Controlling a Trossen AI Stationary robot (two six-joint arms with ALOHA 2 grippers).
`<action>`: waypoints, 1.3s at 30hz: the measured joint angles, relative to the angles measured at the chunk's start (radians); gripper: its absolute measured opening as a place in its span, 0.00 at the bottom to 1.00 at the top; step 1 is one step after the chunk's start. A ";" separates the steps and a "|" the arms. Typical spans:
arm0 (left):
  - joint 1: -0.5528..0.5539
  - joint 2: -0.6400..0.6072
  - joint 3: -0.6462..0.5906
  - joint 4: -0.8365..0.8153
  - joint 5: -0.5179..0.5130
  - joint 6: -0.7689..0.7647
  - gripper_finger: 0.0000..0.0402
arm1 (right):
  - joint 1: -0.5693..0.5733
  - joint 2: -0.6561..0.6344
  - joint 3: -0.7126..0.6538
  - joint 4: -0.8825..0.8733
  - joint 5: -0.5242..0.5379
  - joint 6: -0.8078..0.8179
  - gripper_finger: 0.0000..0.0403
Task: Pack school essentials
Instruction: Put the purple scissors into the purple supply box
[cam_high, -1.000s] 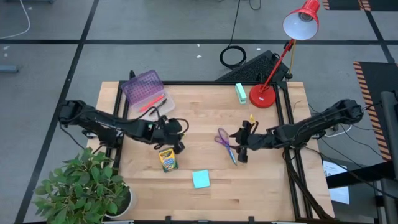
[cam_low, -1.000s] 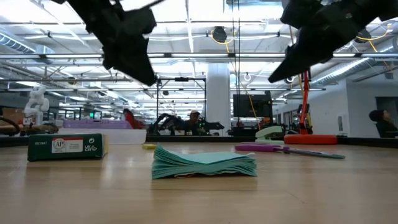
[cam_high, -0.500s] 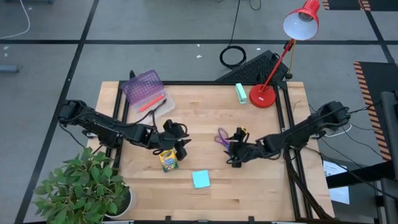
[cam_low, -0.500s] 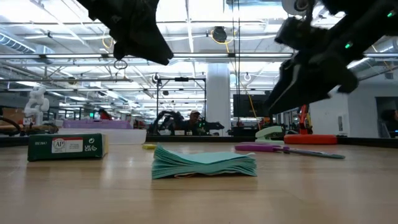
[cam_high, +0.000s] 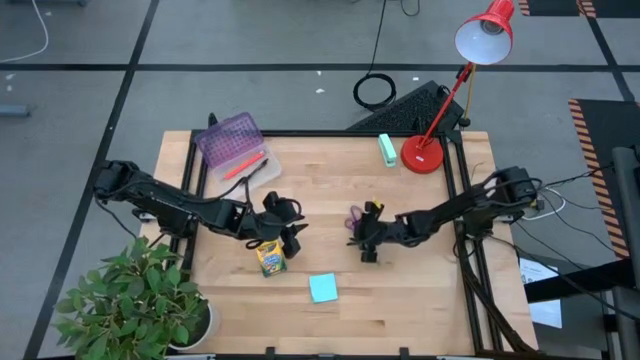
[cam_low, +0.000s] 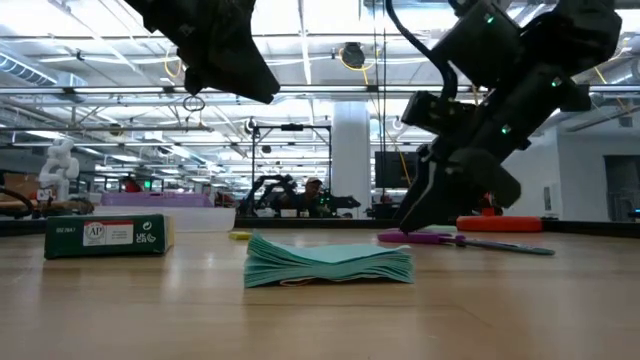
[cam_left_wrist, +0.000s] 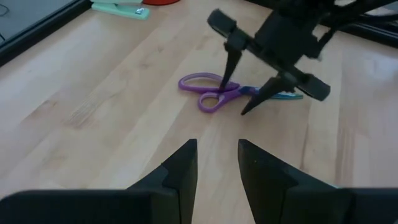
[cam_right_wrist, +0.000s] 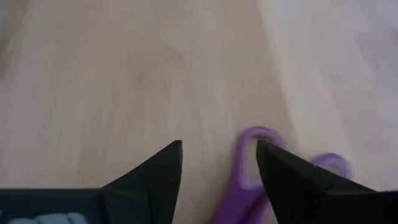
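A wooden table (cam_high: 420, 300) is seen from above, with two dark robot arms reaching toward its middle. Compared with a second ago, the right gripper (cam_high: 364, 238) has been moved further in toward the table's centre and lowered, and is now placed directly over the purple-handled scissors (cam_left_wrist: 214, 95), its fingers (cam_left_wrist: 231, 60) spread apart with the tips straddling the handle loops. The scissors are left lying flat on the wood, not lifted. The left gripper (cam_high: 291, 237) is held high over the table, behind and to the right of the yellow-green crayon box (cam_high: 270, 258), its fingers slightly parted and empty, little changed over the last half second. The light-blue sticky-note pad (cam_high: 322, 288) is unmoved, nearer the front edge. A purple case (cam_high: 232, 141) is set at the table's back left corner.
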 joint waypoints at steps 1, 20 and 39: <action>-0.001 0.000 0.000 0.000 0.000 -0.003 0.29 | -0.004 0.011 0.000 0.009 -0.016 -0.004 0.48; -0.023 0.000 0.000 0.016 0.000 0.005 0.29 | -0.031 0.053 0.000 0.080 0.036 0.003 0.41; -0.023 0.000 0.000 0.024 0.000 0.006 0.29 | -0.070 0.051 0.002 -0.028 -0.072 0.046 0.17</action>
